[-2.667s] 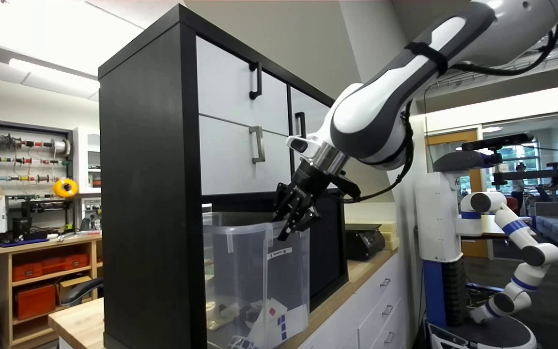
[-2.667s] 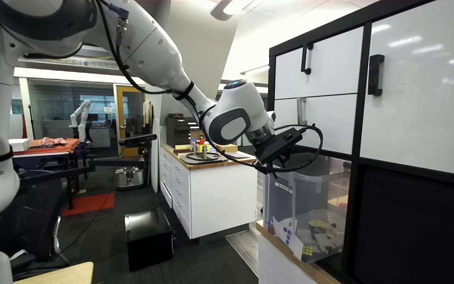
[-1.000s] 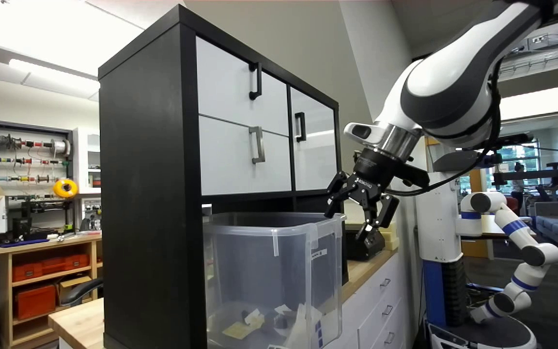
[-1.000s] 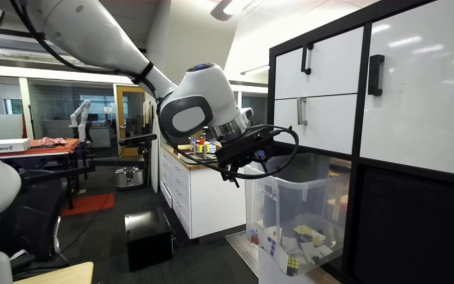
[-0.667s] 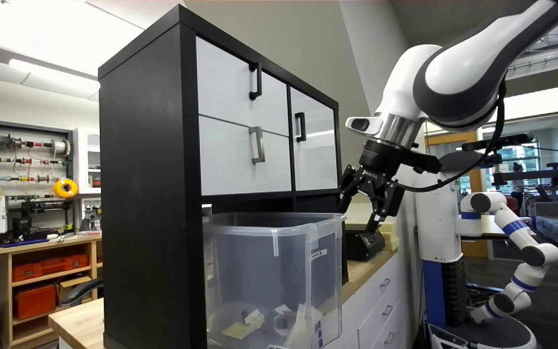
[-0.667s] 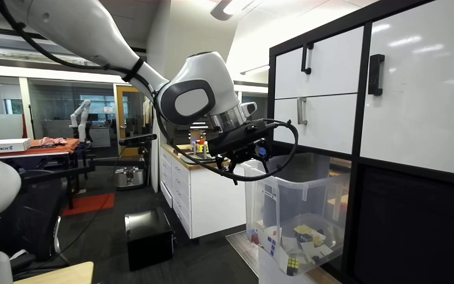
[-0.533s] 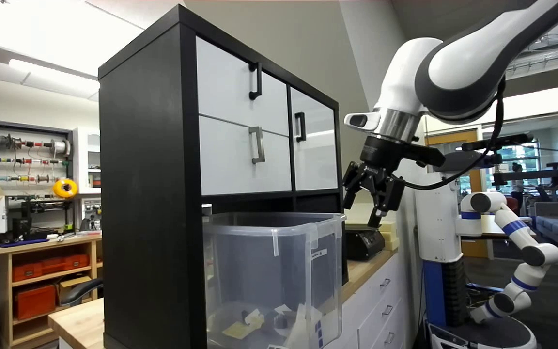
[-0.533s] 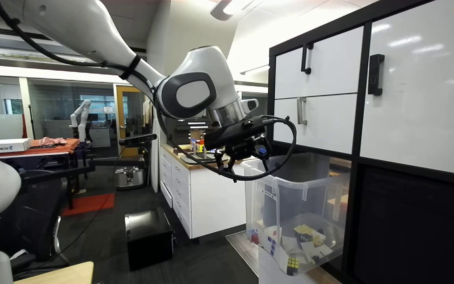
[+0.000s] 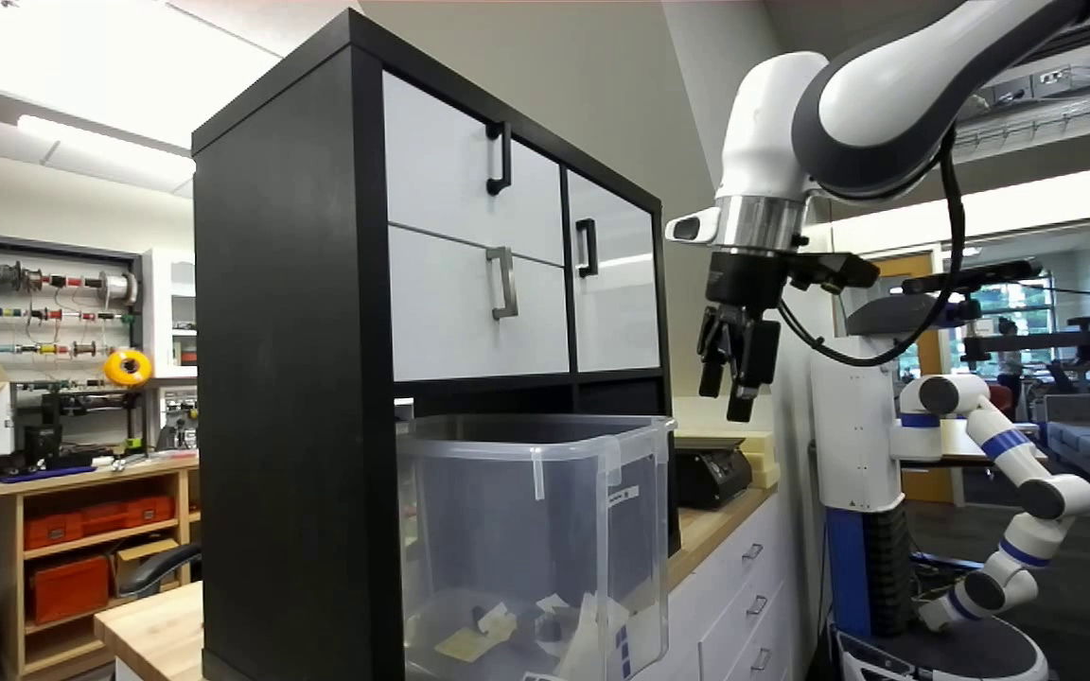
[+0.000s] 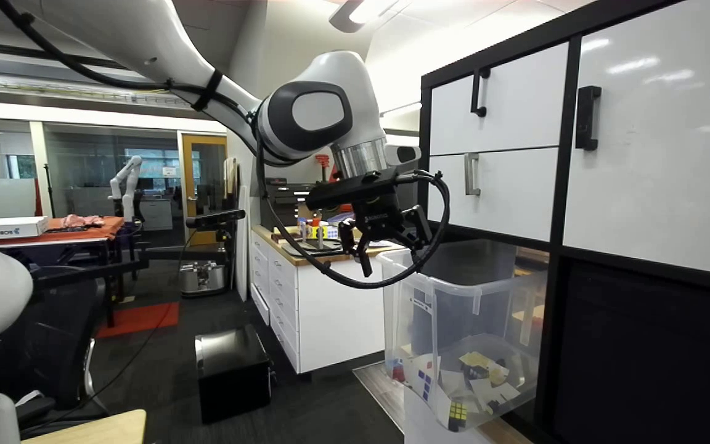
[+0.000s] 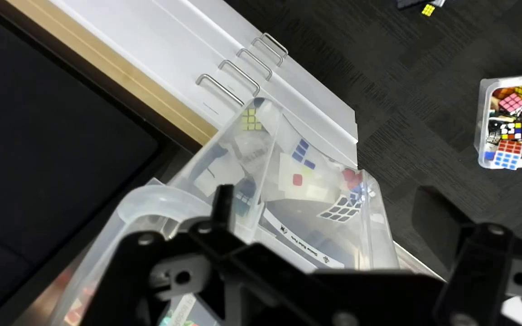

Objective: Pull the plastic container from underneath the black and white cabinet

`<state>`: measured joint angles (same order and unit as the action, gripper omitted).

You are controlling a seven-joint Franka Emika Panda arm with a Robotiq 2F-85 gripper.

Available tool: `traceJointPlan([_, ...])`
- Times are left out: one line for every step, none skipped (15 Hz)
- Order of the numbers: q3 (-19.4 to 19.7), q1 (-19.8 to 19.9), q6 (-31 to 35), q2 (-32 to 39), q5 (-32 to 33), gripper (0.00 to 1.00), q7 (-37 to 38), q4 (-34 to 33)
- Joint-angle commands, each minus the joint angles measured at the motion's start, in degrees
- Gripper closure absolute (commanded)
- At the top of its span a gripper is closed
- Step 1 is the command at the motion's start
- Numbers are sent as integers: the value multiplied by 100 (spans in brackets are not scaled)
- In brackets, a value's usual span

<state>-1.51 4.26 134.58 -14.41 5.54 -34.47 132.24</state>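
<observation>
You've got 1 blk/wht cabinet (image 9: 370, 331), w/ 3 wht fronts (image 9: 460, 317) & 3 handles (image 9: 505, 156) (2 blk, 1 metal). You've 1 clear plastic container (image 9: 493, 511) plus, in wrist view, 1 clear floor bin (image 11: 482, 124). Puzzle cubes (image 11: 512, 103) in that one: several, too jumbled for you to count. Drawer pulls (image 11: 221, 88) in wrist view: 5. Your fingers (image 11: 440, 222): 2. In an ext. view you get 2 red boxes (image 9: 98, 518) & 1 yel. spool (image 9: 119, 366). In an ext. view: 1 blk floor box (image 10: 235, 370), 1 wht Robotiq box (image 10: 11, 227), 1 red mat (image 10: 142, 319).
</observation>
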Motion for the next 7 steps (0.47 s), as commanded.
traceJointPlan([180,-117,-679,162,90,0,773,-451])
traceJointPlan([208,-129,-779,178,68,0,880,-513])
traceJointPlan([226,-127,-826,184,68,0,995,-553])
traceJointPlan([276,-192,-556,81,60,0,691,-319])
traceJointPlan([287,-184,-604,104,57,0,762,-373])
traceJointPlan([291,-179,-615,125,55,0,801,-402])
traceJointPlan([292,-177,-617,141,53,0,820,-415])
